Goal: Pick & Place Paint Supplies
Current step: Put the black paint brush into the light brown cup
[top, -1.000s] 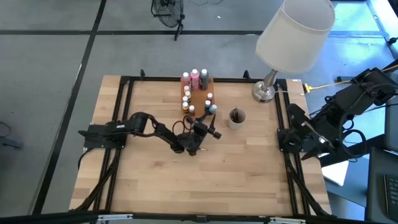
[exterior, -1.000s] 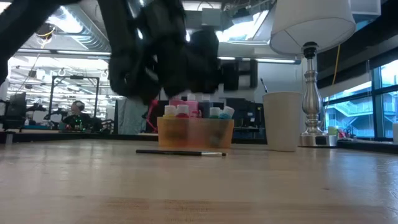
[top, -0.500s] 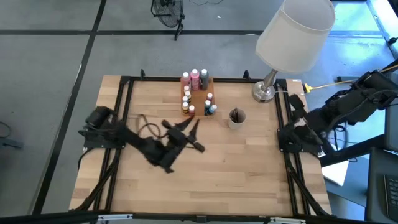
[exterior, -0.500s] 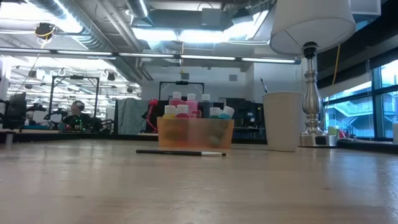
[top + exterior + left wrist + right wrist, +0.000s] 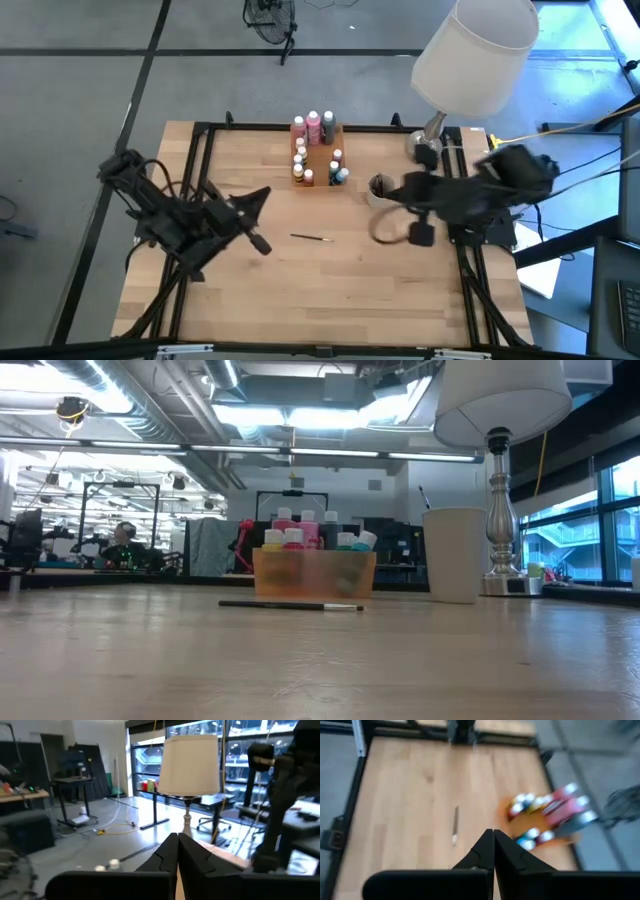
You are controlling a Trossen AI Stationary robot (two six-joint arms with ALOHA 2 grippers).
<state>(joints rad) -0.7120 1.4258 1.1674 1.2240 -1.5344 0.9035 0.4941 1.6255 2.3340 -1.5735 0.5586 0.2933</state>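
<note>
between both closed claws, left claw (image 5: pixel 262 190) and right claw (image 5: pixel 378 187), lies paintbrush (image 5: pixel 312 238), untouched.

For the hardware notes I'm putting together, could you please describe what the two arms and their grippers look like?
Both arms are dark, jointed and built from chunky black segments, with black cables looping alongside them. The left gripper and the right gripper each end in two black, wedge-shaped fingers that taper to a narrow tip. A wide black bar sits behind the fingers. No markings are visible.
</note>
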